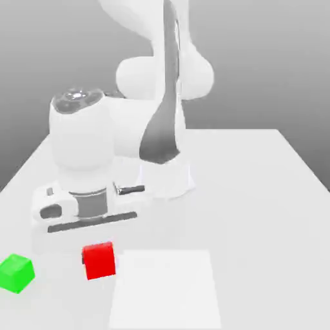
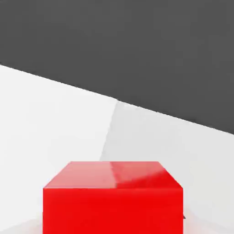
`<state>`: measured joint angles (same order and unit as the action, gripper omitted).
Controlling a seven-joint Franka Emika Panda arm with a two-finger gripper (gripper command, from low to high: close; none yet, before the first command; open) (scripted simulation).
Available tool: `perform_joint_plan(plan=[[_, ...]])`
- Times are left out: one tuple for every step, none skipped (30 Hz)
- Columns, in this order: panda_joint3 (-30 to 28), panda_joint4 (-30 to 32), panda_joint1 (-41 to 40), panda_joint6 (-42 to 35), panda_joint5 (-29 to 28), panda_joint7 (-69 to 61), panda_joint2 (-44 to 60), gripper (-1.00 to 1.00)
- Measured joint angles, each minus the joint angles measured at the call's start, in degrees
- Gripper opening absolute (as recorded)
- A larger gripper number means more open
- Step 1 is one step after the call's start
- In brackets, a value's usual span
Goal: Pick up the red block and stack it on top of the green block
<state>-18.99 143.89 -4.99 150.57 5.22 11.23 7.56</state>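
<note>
The red block (image 1: 99,260) is held above the white counter (image 1: 258,193) in the arm's hand, and that is the relation the next move turns on: the hand is low over the cube, hanging just at its 12 o'clock in the exterior view, so the block is held in the pincer rather than off to a side. In the hand view the red block (image 2: 114,199) looms very close, its top face catching a sheen, squarely ahead of the camera. It is a cube, so no long axis to line up with; its faces look roughly square to the hand.

The green block (image 1: 16,272) rests on the counter at about 9 o'clock from the red one, a little nearer the camera, apart from it with bare counter between. That is the way the carry will have to go, I'd judge.

As for the pincer, it is clenched on the cube. The red block looks to be lifted, not resting on the counter
</note>
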Motion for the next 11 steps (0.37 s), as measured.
perform_joint_plan(plan=[[-1.56, -0.79, -1.57, -0.66, 0.41, 0.24, 0.19, -1.00], [-3.00, -1.57, -3.30, -1.29, 0.76, 0.52, 0.37, -1.00], [-4.22, -2.67, -5.06, -1.33, 2.01, 0.22, 1.56, -1.00], [-4.64, -3.74, -6.87, -0.55, 3.97, -0.69, 3.62, -1.00], [-4.27, -4.36, -8.20, 0.70, 5.86, -1.79, 5.68, -1.00], [-3.47, -4.75, -9.32, 2.18, 7.73, -3.00, 7.74, -1.00], [-2.37, -5.02, -10.43, 3.81, 9.54, -4.23, 9.83, -1.00], [-1.74, -5.17, -11.05, 4.76, 10.55, -4.93, 11.03, 1.00], [-1.74, -5.17, -11.05, 4.76, 10.55, -4.93, 11.03, 1.00], [-1.74, -5.17, -11.05, 4.76, 10.55, -4.93, 11.03, 1.00], [-1.74, -5.17, -11.05, 4.76, 10.55, -4.93, 11.03, 1.00]])
